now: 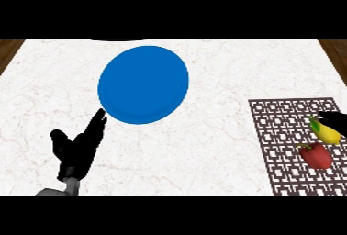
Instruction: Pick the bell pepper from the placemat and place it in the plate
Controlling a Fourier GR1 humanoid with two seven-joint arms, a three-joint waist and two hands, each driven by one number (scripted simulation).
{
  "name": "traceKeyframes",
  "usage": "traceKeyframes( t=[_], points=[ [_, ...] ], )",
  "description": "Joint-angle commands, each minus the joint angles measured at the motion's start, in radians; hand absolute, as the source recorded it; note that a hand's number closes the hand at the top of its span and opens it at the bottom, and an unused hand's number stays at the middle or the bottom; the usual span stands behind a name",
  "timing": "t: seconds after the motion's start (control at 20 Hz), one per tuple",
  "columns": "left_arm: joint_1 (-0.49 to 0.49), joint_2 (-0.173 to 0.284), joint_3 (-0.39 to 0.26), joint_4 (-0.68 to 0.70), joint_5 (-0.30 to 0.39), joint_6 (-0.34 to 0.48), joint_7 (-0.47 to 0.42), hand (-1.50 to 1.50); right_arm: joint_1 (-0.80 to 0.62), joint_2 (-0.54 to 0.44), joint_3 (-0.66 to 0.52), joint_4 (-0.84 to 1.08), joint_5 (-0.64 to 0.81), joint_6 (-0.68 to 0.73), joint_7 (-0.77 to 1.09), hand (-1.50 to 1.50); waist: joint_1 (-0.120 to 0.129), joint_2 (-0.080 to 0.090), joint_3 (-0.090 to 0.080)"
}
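A yellow bell pepper [329,134] with a green stem lies on the brown lattice placemat [284,137] at the right. A red bell pepper [316,156] sits just below it on the same mat. My right hand [333,121] comes in from the right edge, and only part of it shows. Its fingers stretch out over the yellow pepper's upper side, not curled round it. The blue plate [143,85] lies on the counter left of centre, with nothing on it. My left hand [76,149] rests open at the lower left, fingertips near the plate's lower rim.
The white marble counter [217,151] runs between the plate and the placemat. Dark wood shows at the far top corners. The placemat reaches the view's right and lower edges.
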Motion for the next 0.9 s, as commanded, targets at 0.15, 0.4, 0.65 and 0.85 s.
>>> traceKeyframes(
  t=[0.15,0.4,0.65,0.85],
  points=[
    [0.007,0.002,0.028,-0.004,-0.02,-0.008,0.091,0.0,0.05,0.077,-0.025,-0.037,0.092,-0.021,-0.004,-1.5,-0.002,0.008,-0.007],
    [0.023,-0.042,0.021,0.034,-0.03,-0.022,0.039,0.0,0.012,0.122,-0.011,0.012,0.203,-0.089,0.036,-1.5,0.0,0.009,-0.007],
    [0.001,-0.086,-0.013,-0.024,-0.096,0.035,0.109,0.0,-0.033,0.17,0.002,0.056,0.274,-0.077,0.053,-1.5,0.003,0.009,-0.007],
    [0.05,-0.096,-0.007,0.015,-0.113,0.004,0.04,0.0,-0.028,0.188,0.001,0.073,0.307,-0.063,0.047,-1.5,0.003,0.009,-0.007]
  ],
)
